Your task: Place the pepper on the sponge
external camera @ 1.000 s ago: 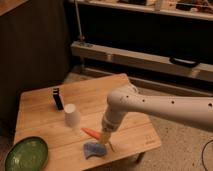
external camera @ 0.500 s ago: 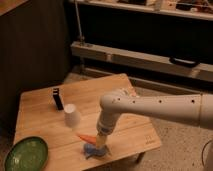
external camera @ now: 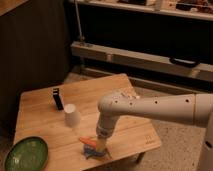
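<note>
The orange-red pepper [external camera: 89, 142] lies across the top of the blue-grey sponge [external camera: 95, 152] near the front edge of the wooden table [external camera: 45, 100]. My gripper [external camera: 100, 143] hangs at the end of the white arm [external camera: 150, 109], right over the pepper's right end and the sponge. The gripper's fingers cover part of the pepper and part of the sponge.
A white cup [external camera: 71, 115] stands left of the arm, with a black upright object [external camera: 58, 98] behind it. A green plate [external camera: 25, 153] sits at the table's front left corner. A metal rack [external camera: 150, 55] runs behind the table.
The arm has shifted left and lowered toward the sponge, carrying the pepper from beside the sponge to on top of it.
</note>
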`<move>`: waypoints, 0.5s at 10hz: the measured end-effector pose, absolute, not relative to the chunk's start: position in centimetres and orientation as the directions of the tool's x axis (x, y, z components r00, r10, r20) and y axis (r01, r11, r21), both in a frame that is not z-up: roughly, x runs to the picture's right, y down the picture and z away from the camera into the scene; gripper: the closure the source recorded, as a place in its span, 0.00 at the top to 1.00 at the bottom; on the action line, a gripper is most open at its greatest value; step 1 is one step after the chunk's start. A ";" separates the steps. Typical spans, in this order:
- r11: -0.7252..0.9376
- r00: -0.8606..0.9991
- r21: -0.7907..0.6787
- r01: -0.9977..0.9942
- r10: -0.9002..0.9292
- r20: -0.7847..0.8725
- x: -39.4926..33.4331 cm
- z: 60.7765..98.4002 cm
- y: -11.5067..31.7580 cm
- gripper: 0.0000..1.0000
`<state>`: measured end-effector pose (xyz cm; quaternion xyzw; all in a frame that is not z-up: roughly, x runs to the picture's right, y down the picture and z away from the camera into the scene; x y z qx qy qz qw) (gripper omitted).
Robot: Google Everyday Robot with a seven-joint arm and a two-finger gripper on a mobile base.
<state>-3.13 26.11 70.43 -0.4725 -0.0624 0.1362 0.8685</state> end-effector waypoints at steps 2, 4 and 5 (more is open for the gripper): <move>0.511 0.954 -0.840 -0.184 0.300 -0.027 -3.3 70.4 26.1 0.80; 0.509 0.952 -0.840 -0.188 0.305 -0.028 -3.8 70.8 25.7 0.80; 0.509 0.952 -0.840 -0.186 0.306 -0.025 -4.0 70.8 25.5 0.80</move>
